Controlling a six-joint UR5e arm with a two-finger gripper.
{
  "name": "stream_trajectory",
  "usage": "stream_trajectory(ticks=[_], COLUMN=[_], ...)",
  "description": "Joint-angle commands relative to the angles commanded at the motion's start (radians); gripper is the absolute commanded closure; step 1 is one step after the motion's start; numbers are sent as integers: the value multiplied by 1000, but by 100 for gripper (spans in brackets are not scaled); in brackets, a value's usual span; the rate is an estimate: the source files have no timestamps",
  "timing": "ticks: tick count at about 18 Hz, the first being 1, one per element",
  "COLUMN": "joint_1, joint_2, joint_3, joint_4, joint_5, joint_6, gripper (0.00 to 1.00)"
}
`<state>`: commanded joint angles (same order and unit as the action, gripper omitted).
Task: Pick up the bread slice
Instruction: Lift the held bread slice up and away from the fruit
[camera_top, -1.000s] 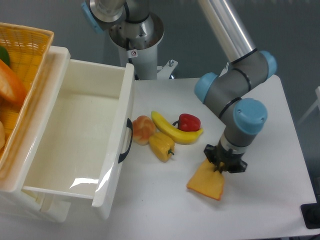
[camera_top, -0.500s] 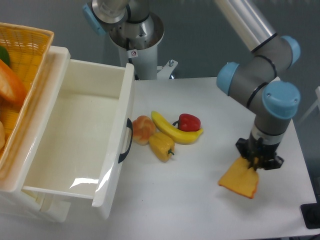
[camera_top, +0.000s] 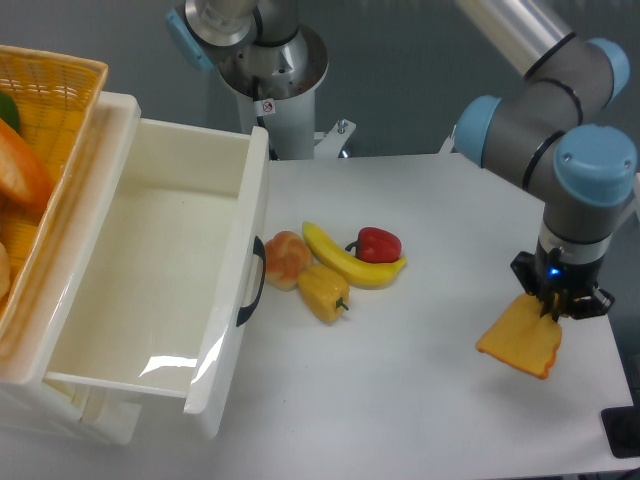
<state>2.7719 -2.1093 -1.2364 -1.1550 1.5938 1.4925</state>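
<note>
Camera: bread slice (camera_top: 520, 342) pinched beneath end effector (camera_top: 553, 306), tilted.

- Arm (camera_top: 540, 120): grey cylindrical joint housings, light-blue round end caps; polished silver tube link entering at the top edge.
- Wrist section (camera_top: 570, 240): grey barrel under a large blue cap.
- Gripper (camera_top: 556, 302): small, black, blocky; a tiny blue light glows on its body.
- Base (camera_top: 265, 60): silver-grey column on a white pedestal, blue cap on one side, small red-and-white sticker on the front.
</note>
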Motion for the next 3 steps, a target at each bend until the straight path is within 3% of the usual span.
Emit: stream_trajectory(ticks=[3], joint_1=[2], joint_2=[5], joint_3=[-5], joint_4=[-2], joint_5=[-2], joint_6=[9], gripper=[100])
